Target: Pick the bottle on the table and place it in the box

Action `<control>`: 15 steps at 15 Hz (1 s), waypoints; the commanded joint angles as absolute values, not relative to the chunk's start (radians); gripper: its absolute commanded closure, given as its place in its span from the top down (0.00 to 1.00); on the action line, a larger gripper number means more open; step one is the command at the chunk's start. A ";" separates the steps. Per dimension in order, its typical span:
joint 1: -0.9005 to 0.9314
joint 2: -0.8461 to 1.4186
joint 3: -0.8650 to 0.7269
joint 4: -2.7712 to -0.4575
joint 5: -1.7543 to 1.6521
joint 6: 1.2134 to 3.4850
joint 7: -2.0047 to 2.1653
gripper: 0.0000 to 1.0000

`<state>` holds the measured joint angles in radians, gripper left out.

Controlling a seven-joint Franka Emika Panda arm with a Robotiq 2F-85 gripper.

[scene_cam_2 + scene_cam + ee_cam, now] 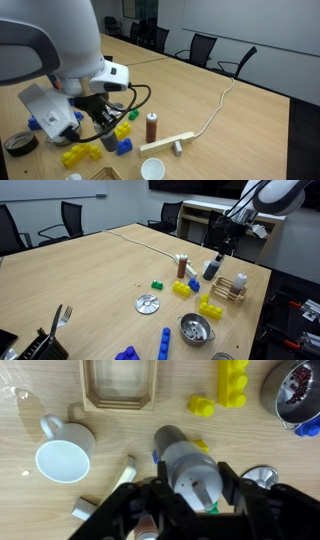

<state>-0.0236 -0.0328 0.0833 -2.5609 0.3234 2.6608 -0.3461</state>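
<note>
Within the tool — bottle, gripped; box apart

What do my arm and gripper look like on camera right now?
The arm has smooth, rounded white shells with darker joints. The gripper is matte black, with angular black jaws. A black cable loops beside the wrist in an exterior view. No markings are legible.

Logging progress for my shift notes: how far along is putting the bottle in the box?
Done: the dark bottle is gripped in the claw, seemingly off the table. In hand: the carry. Left: move over the wooden crate, which already holds a bottle, and release.
</note>
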 commanded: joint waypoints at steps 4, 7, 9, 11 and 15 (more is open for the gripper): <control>-0.066 -0.071 -0.003 -2.647 -0.211 2.685 0.184 0.27; -0.056 -0.073 0.000 -2.632 -0.325 2.638 0.350 0.27; -0.043 -0.066 0.011 -2.629 -0.319 2.622 0.387 0.27; -0.032 -0.054 0.018 -2.626 -0.302 2.617 0.400 0.27; -0.017 -0.034 0.020 -2.623 -0.277 2.617 0.392 0.27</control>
<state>-0.0230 -0.0426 0.0167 -2.6356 -0.3025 2.6340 0.3985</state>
